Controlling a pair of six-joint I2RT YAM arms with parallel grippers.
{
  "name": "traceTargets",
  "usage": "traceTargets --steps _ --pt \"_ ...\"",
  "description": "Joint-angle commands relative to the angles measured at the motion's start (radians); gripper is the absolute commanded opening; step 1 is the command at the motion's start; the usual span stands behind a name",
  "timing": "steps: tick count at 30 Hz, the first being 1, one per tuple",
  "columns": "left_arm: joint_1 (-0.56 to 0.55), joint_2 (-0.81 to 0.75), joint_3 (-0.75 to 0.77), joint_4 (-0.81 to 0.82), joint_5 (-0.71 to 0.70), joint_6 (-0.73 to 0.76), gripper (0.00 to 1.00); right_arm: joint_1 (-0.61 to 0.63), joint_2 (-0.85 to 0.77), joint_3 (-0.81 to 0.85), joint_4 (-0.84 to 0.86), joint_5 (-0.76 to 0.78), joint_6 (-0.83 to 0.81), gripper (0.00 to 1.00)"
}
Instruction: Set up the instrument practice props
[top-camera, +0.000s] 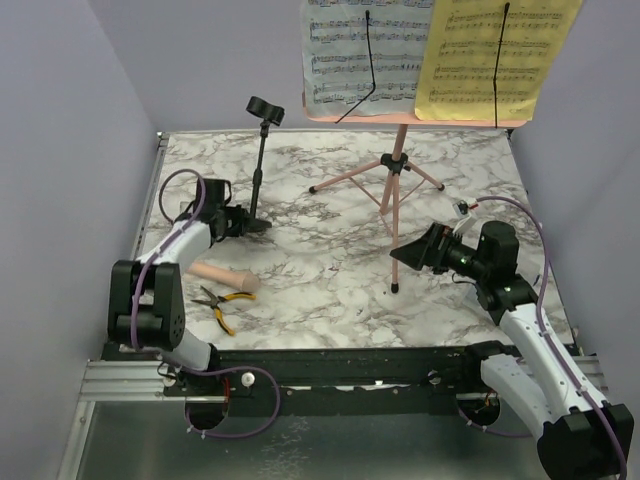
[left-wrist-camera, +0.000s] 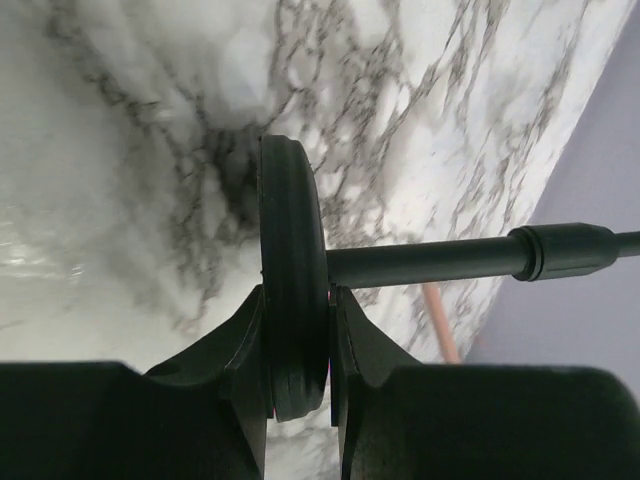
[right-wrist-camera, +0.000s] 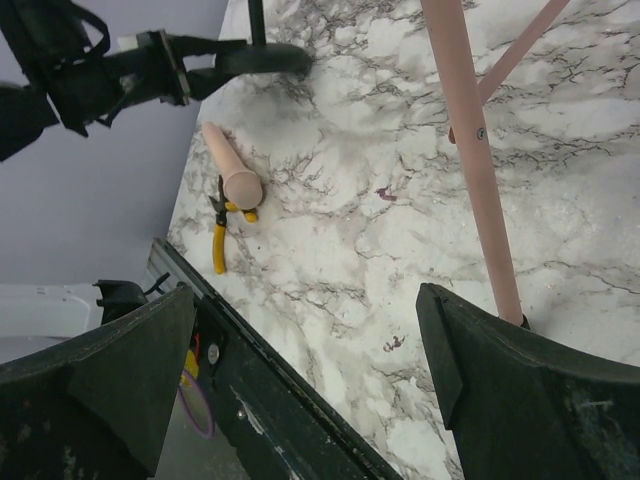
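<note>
The pink music stand (top-camera: 397, 170) stands on its tripod at the back, with a white page (top-camera: 365, 50) and a yellow page (top-camera: 497, 55) on its pink desk. The black mic stand (top-camera: 261, 165) is tilted at the left. My left gripper (top-camera: 243, 224) is shut on its round base (left-wrist-camera: 293, 330), one finger on each flat face; the pole (left-wrist-camera: 470, 260) runs off to the right. The beige toy microphone (top-camera: 224, 275) lies on the table near the left arm. My right gripper (top-camera: 408, 252) is open and empty beside the tripod's front leg (right-wrist-camera: 470, 160).
Yellow-handled pliers (top-camera: 219, 303) lie just in front of the microphone, also in the right wrist view (right-wrist-camera: 222, 235). The marble table ends at a black rail (top-camera: 340, 365) in front. Grey walls close in the left and right sides.
</note>
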Motion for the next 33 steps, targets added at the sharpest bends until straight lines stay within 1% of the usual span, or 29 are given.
traceTargets --steps 1,2,4,7,11,14,15,17,23,24,26,30,31,32,33 --pt "0.031 -0.209 -0.235 0.242 0.083 0.08 0.0 0.006 0.011 0.004 0.02 -0.029 -0.035 1.0" --pt "0.043 -0.251 -0.284 0.316 0.131 0.092 0.0 0.006 0.012 0.006 0.026 -0.039 -0.043 1.0" --pt "0.062 -0.32 -0.368 0.411 0.229 0.13 0.0 0.008 0.009 0.015 0.023 -0.05 -0.061 1.0" --pt "0.089 -0.432 -0.444 0.469 0.324 0.206 0.0 0.009 -0.003 0.028 0.012 -0.071 -0.087 0.99" --pt "0.09 -0.55 -0.531 0.535 0.456 0.251 0.0 0.021 -0.045 0.017 0.031 -0.109 -0.089 0.99" --pt "0.088 -0.586 -0.59 0.614 0.573 0.231 0.0 0.063 -0.063 -0.008 0.104 -0.132 -0.046 0.98" --pt "0.088 -0.596 -0.616 0.661 0.602 0.213 0.0 0.095 -0.06 -0.016 0.157 -0.125 -0.031 0.98" --pt "0.089 -0.622 -0.666 0.727 0.648 0.184 0.0 0.176 -0.042 -0.018 0.222 -0.078 -0.006 0.98" --pt "0.085 -0.696 -0.74 0.734 0.693 0.113 0.0 0.495 0.127 0.049 0.344 0.204 -0.05 0.99" --pt "0.086 -0.7 -0.746 0.73 0.697 0.105 0.0 0.522 0.168 0.064 0.378 0.238 -0.06 0.99" --pt "0.086 -0.71 -0.759 0.728 0.703 0.087 0.0 0.56 0.249 0.097 0.436 0.29 -0.074 0.99" --pt "0.083 -0.736 -0.79 0.728 0.708 0.095 0.0 0.582 0.376 0.137 0.587 0.407 -0.074 0.99" --pt "0.082 -0.742 -0.8 0.728 0.71 0.092 0.0 0.582 0.404 0.149 0.63 0.426 -0.074 0.97" --pt "0.083 -0.746 -0.809 0.728 0.712 0.09 0.0 0.581 0.429 0.168 0.659 0.428 -0.081 0.92" --pt "0.083 -0.752 -0.815 0.728 0.715 0.09 0.0 0.584 0.458 0.193 0.685 0.424 -0.087 0.9"
